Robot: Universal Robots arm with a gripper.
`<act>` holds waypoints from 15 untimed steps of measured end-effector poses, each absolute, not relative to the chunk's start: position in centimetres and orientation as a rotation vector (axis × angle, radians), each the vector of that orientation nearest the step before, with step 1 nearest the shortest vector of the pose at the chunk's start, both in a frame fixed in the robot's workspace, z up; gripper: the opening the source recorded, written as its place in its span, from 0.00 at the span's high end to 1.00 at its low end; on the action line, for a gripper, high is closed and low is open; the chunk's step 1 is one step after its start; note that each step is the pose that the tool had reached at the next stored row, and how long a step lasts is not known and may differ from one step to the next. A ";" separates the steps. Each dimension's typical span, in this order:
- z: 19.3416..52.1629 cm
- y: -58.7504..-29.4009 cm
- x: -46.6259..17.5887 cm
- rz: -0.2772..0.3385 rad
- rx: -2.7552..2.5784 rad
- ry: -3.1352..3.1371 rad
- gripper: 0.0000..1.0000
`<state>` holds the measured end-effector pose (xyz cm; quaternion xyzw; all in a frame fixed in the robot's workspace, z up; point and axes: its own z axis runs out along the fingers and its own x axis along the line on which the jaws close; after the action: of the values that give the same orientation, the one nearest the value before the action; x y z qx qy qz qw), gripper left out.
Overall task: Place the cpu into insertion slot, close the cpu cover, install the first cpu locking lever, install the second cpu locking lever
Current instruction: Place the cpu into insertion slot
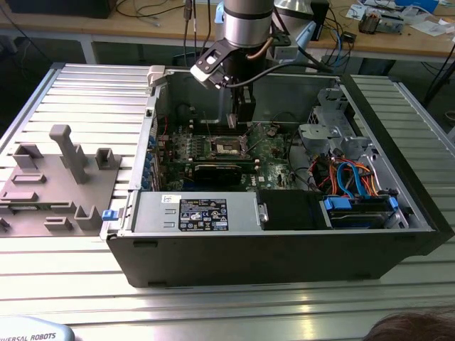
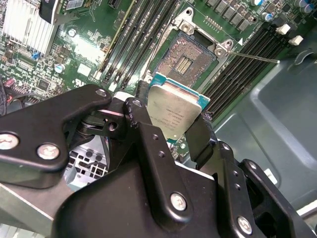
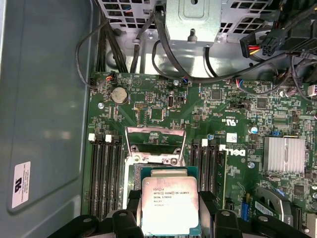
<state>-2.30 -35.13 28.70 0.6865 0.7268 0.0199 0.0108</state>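
The hand grips the cpu by opposite edges, clear of the open insertion slot.

the silver-topped square cpu is held above the bare insertion slot; the silvery cpu cover stands raised.

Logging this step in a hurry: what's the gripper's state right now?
The gripper: part open, holding the cpu by its edges; the insertion slot is bare.

A lab: cluttered workbench, opened computer on slatted table.
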 end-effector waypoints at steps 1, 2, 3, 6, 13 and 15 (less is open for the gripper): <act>28.7 -35.1 -2.3 0.062 2.142 2.268 0.45; 28.7 -35.1 -2.3 0.062 2.142 2.268 0.45; 28.6 -35.1 -2.3 0.062 2.142 2.268 0.45; 28.6 -35.1 -2.3 0.062 2.142 2.268 0.45; 28.4 -35.1 -2.3 0.062 2.142 2.268 0.45; 28.4 -35.1 -2.3 0.062 2.142 2.268 0.45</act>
<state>-2.30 -35.13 28.36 0.6865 0.7268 0.0199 0.0108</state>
